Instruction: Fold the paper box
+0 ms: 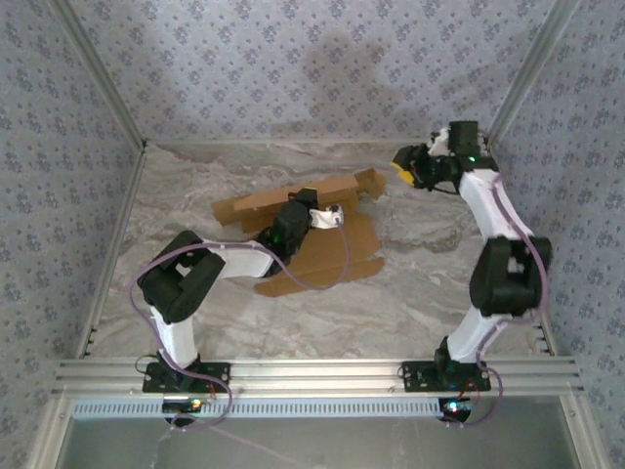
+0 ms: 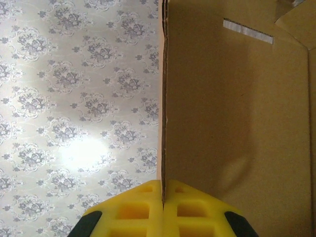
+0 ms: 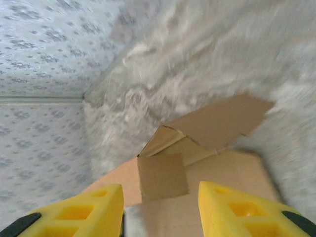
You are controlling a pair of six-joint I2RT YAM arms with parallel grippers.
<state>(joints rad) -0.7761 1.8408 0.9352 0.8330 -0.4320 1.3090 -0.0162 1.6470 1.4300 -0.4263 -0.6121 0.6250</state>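
Top: box (image 1: pixel 322 249) lies mid-table, back panels raised. Left gripper (image 1: pixel 335 216) sits at its middle; right gripper (image 1: pixel 400 168) is near its right flap.
Left wrist: fingers (image 2: pixel 143 210) pressed together, pinching a box panel's edge.
Right wrist: fingers (image 3: pixel 94 210) spread, box ahead between them.
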